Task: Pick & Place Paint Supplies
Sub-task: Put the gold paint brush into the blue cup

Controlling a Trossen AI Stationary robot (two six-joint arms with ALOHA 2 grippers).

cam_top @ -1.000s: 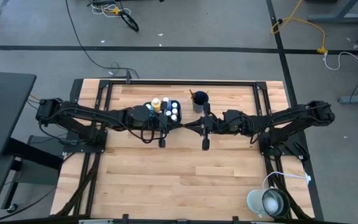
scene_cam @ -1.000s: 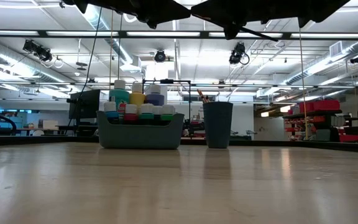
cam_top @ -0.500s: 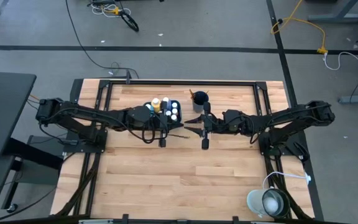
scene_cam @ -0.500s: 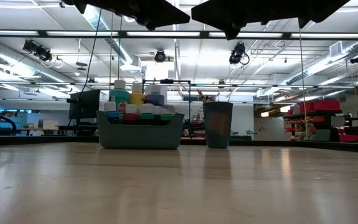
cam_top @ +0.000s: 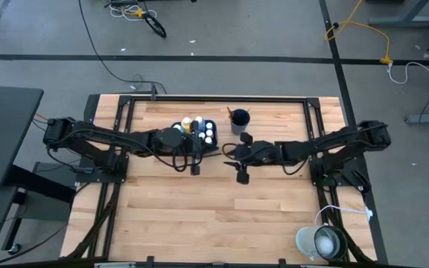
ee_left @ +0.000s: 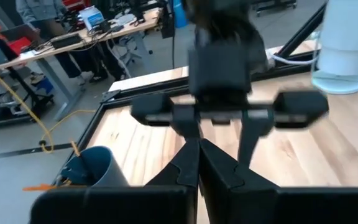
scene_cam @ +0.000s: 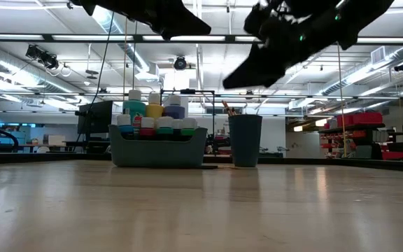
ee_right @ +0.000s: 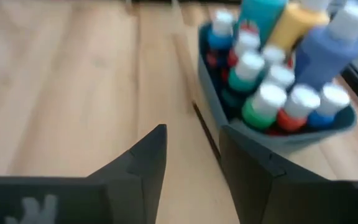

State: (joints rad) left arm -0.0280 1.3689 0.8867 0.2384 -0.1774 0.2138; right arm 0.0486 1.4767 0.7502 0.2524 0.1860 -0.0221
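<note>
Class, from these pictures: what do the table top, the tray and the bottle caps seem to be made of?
Table top: wood, pale planks with visible grain and a slight sheen.
Tray: probably plastic, a smooth matt grey-teal wall with rounded corners.
Bottle caps: likely plastic, plain white and smooth, though blurred.

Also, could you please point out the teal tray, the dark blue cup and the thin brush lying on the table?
teal tray (scene_cam: pixel 158 150): low view, on its front wall.
dark blue cup (scene_cam: pixel 245 140): low view, middle of its side.
thin brush (ee_right: pixel 205 132): right wrist view, on its dark shaft beside the tray.
</note>
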